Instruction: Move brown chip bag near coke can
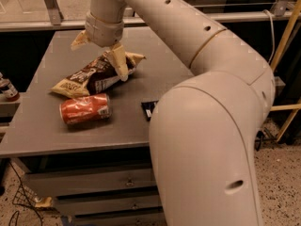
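The brown chip bag [92,77] lies flat on the grey table [51,138], dark brown in the middle with tan edges. The coke can [85,109] lies on its side just in front of the bag, almost touching it. My gripper [99,51] hangs over the middle of the bag, pointing down. It is open: one finger [119,61] stands over the bag's right half, and the other finger [79,40] is off to the left, clear of the bag. It holds nothing.
A small dark flat packet [148,109] lies right of the can, partly hidden by my arm [207,126], which fills the right foreground. A small bottle with a dark cap [8,89] stands off the table's left edge. Drawers sit under the table.
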`<state>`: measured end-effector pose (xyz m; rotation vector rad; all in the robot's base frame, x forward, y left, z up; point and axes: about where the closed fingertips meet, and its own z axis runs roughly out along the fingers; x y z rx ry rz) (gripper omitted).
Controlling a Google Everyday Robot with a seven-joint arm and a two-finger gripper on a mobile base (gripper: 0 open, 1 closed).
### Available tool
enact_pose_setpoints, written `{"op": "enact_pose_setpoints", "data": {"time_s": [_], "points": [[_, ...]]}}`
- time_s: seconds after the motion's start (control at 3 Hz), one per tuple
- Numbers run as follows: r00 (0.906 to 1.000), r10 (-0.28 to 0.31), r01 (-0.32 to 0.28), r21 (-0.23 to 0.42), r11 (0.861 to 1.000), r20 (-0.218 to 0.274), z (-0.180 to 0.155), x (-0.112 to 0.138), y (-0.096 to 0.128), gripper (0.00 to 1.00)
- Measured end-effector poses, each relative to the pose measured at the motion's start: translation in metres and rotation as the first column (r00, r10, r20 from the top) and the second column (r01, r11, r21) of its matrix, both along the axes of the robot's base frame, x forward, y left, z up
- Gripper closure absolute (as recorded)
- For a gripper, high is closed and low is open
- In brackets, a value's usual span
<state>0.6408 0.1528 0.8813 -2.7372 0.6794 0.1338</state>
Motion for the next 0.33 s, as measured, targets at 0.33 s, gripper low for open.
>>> {"op": "enact_pose_setpoints", "data": {"time_s": [0.33], "points": [[0.9895, -0.140, 0.138, -0.037, 0.990, -0.037, -0.0164, 0.0028, -0.0554, 0.00]]}}
